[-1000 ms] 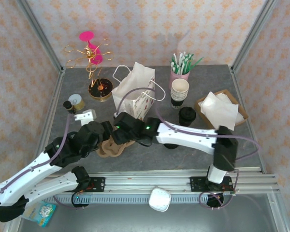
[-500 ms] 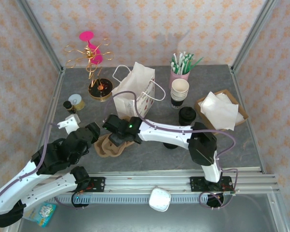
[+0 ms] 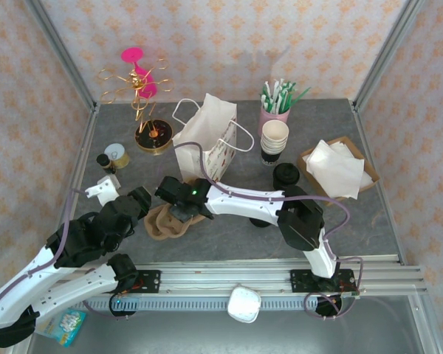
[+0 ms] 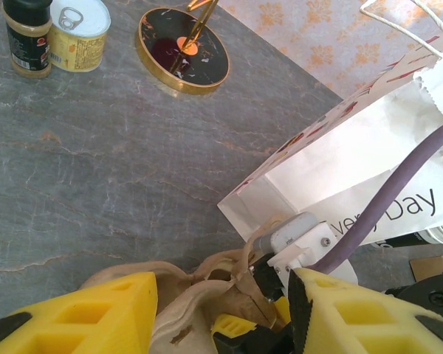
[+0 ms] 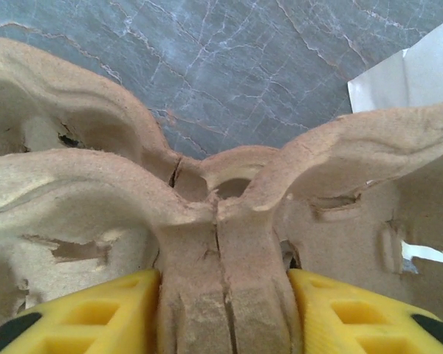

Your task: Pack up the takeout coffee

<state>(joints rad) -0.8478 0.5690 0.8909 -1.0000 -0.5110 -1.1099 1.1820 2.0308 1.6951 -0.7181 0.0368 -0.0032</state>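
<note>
In front of the white paper bag [image 3: 207,140], the left gripper [image 4: 223,287] hangs with jaws apart at the edge of the pulp carrier [image 5: 207,184]. The right gripper [image 5: 220,295] pinches the carrier's centre ridge, its wrist hiding the fingers from above. Right of the bag stands the lidded takeout coffee [image 3: 286,175].

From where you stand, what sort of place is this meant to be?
Probably a mock takeout coffee counter set up in a test booth: a stack of paper cups, a pink holder of straws, a white paper bag and a pulp cup carrier sit on a grey table.
</note>
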